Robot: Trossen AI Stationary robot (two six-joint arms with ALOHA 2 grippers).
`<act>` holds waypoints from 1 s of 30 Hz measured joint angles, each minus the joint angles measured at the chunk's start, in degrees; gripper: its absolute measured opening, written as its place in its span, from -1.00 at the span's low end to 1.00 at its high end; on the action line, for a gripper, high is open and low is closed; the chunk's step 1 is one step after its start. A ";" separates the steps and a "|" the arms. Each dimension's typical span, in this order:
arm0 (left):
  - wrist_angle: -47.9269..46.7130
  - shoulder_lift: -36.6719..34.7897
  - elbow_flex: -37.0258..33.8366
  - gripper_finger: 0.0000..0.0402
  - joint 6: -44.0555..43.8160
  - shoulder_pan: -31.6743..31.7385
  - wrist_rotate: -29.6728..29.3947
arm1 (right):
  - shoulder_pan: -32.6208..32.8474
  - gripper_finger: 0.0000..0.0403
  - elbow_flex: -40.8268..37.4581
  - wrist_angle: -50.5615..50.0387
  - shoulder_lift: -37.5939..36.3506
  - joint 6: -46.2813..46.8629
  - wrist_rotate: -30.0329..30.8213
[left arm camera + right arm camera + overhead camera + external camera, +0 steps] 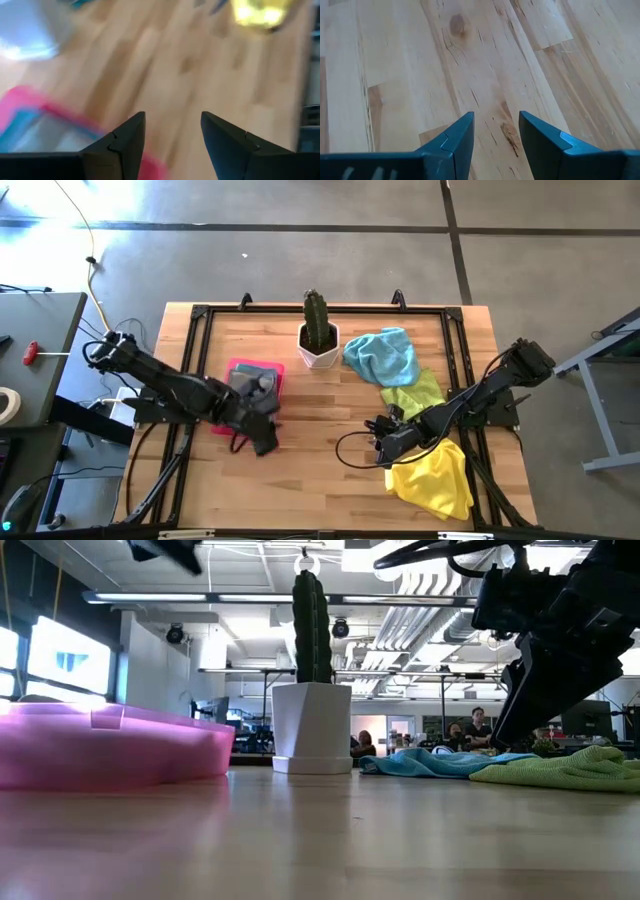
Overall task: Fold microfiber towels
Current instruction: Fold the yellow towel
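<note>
Worktop (300,470): pale wood planks in a black frame, carrying everything below.
Left arm: reaching in from the left edge, over the tray.
Right arm: reaching in from the right edge, across the green towel.
Yellow towel (435,480): crumpled near the front right corner, just under the right arm.
Blue towel (385,355): bunched toward the back edge, beside the pot.
Green towel (415,393): spread between blue and yellow, touching the blue one.
Tray (238,368): pink, left of centre; grey cloth (255,388) inside, probably a folded towel, half hidden by the arm.
Cactus (316,320): upright in a white pot (318,352), mid back edge.
Left gripper (262,442): at the tray's front edge, fingers parted, holding nothing.
Right gripper (380,445): over bare wood near the centre, fingers parted, holding nothing.
</note>
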 joint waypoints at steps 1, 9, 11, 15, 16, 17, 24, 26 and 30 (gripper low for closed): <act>2.77 0.64 0.05 -0.08 0.55 -0.93 0.01 | 0.00 -0.26 0.00 0.00 0.00 0.00 0.01; 19.15 6.23 0.06 -0.08 4.67 -6.31 0.58 | 0.00 -0.26 -0.04 0.98 -0.02 0.00 0.00; 20.85 7.29 0.05 -0.08 4.65 -7.27 0.82 | -0.25 -0.26 -0.04 2.53 -0.02 0.00 0.02; 24.24 9.58 -0.02 -0.08 4.14 -9.03 1.06 | -0.78 -0.26 -0.06 3.59 0.02 0.01 2.14; 24.67 9.79 -0.10 -0.08 4.14 -9.46 1.06 | -0.93 -0.26 -0.02 3.95 0.11 0.22 2.66; 25.84 10.10 -0.02 -0.08 4.06 -9.80 1.03 | -1.15 -0.26 -0.02 3.84 0.15 0.43 2.72; 28.74 11.30 0.01 -0.08 3.73 -11.20 -0.01 | -1.51 -0.26 -0.04 7.68 0.20 4.57 2.86; 29.60 11.30 0.01 -0.08 3.67 -11.20 -0.02 | -1.87 -0.26 -0.04 8.85 0.20 7.67 2.94; 29.94 11.29 0.01 -0.08 3.57 -11.20 -0.19 | -2.75 -0.26 -0.04 9.63 0.22 13.65 -5.39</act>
